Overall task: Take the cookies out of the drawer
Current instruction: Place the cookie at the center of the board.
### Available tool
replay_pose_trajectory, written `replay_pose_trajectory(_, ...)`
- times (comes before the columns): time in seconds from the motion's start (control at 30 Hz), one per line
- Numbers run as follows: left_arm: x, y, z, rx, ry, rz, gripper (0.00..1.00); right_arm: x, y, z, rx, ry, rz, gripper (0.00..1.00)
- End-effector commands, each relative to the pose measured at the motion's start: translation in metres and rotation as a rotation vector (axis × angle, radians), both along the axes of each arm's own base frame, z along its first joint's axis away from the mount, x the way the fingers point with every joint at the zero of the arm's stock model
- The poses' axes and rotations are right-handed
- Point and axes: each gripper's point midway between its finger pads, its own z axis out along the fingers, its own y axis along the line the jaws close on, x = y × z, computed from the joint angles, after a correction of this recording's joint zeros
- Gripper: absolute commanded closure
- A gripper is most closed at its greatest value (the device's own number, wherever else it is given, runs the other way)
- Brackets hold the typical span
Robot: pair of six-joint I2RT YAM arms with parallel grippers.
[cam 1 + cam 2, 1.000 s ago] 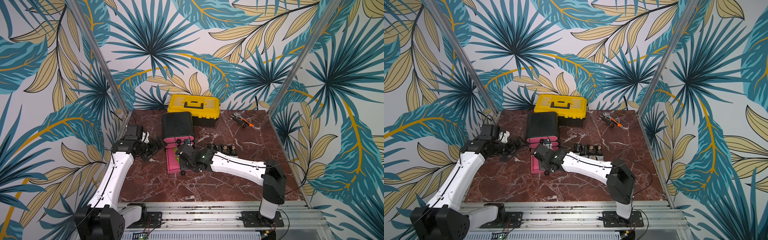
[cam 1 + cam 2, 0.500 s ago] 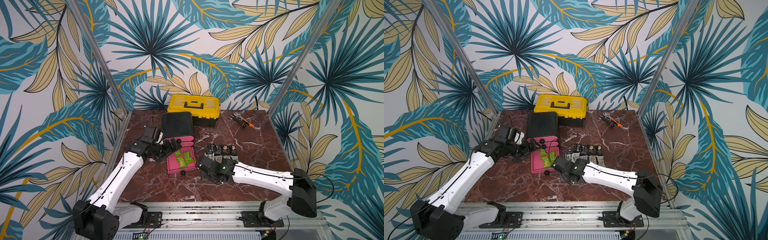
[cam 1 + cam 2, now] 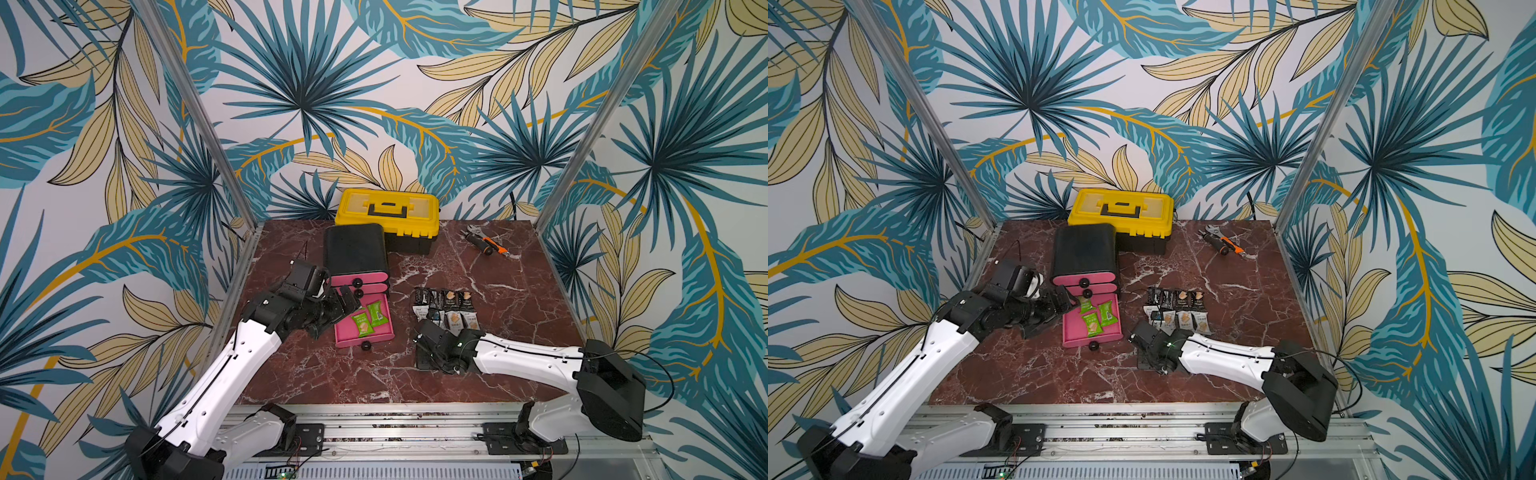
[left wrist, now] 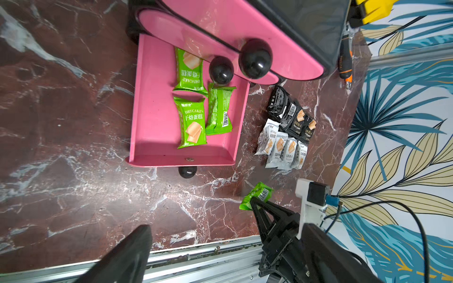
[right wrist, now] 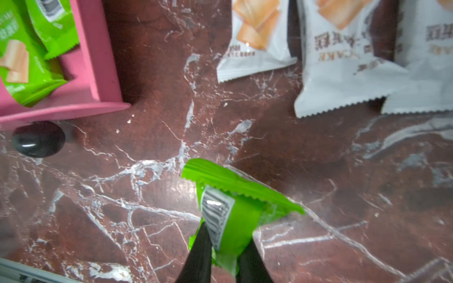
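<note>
The pink drawer (image 3: 345, 337) (image 4: 154, 117) stands pulled out of the black cabinet (image 3: 354, 249). Three green cookies (image 4: 192, 122) (image 3: 1092, 324) lie in the drawer. My right gripper (image 5: 224, 235) is shut on a fourth green cookie packet (image 5: 235, 196) (image 4: 257, 196), low over the marble between the drawer's knob and the white packets. Several black cookies (image 3: 442, 297) and white cookies (image 3: 457, 320) (image 4: 282, 147) lie in two rows to the right of the drawer. My left gripper (image 3: 332, 316) is open at the drawer's left edge, holding nothing.
A yellow toolbox (image 3: 387, 208) stands behind the cabinet at the back wall. Orange-and-black hand tools (image 3: 486, 245) lie at the back right. A metal rail (image 3: 374, 419) runs along the table's front edge. Patterned walls close in both sides.
My right gripper came away from over the drawer to the right with a green packet in it. My left arm swung in from the left to the drawer's left edge.
</note>
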Motion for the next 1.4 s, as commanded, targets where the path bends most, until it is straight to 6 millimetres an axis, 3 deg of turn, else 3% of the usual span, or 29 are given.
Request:
replay_pose_trajectory(0.0, -0.015, 0.012, -0.013, 0.041, 0.044, 0.037, 0.0, 0.005, 0.008, -0.009, 0.032, 0.001, 0.03, 1.0)
replay_pose_trajectory(0.23, -0.015, 0.012, -0.007, 0.045, 0.036, 0.029, 0.0, 0.015, -0.006, -0.021, -0.037, -0.002, 0.001, 0.98)
replay_pose_trajectory(0.5, -0.008, 0.009, -0.006, 0.04, 0.04, 0.037, 0.0, 0.016, -0.016, -0.021, -0.079, 0.003, 0.004, 0.96)
replay_pose_trajectory(0.6, -0.006, 0.007, -0.01, 0.033, 0.046, 0.04, 0.0, 0.014, -0.019, -0.022, -0.084, 0.005, 0.008, 0.84)
replay_pose_trajectory(0.67, -0.005, 0.008, -0.011, 0.037, 0.046, 0.045, 0.0, 0.015, -0.018, -0.018, -0.077, 0.0, 0.019, 0.62)
replay_pose_trajectory(0.7, -0.005, 0.009, -0.011, 0.041, 0.045, 0.049, 0.0, 0.014, -0.018, -0.016, -0.079, -0.003, 0.019, 0.57)
replay_pose_trajectory(0.87, -0.002, 0.025, -0.001, 0.123, -0.012, 0.076, 0.0, 0.019, -0.023, 0.013, -0.069, -0.059, 0.004, 0.48)
replay_pose_trajectory(1.07, 0.016, 0.034, 0.019, 0.211, -0.094, 0.009, 0.0, 0.03, -0.014, 0.069, 0.02, -0.149, -0.009, 0.42)
replay_pose_trajectory(1.23, 0.042, 0.038, 0.016, 0.185, -0.066, -0.01, 0.0, 0.045, 0.018, 0.108, 0.139, -0.206, 0.016, 0.41)
replay_pose_trajectory(1.37, 0.069, 0.034, 0.026, 0.071, -0.094, 0.01, 0.0, 0.054, 0.047, 0.117, 0.162, -0.188, 0.006, 0.41)
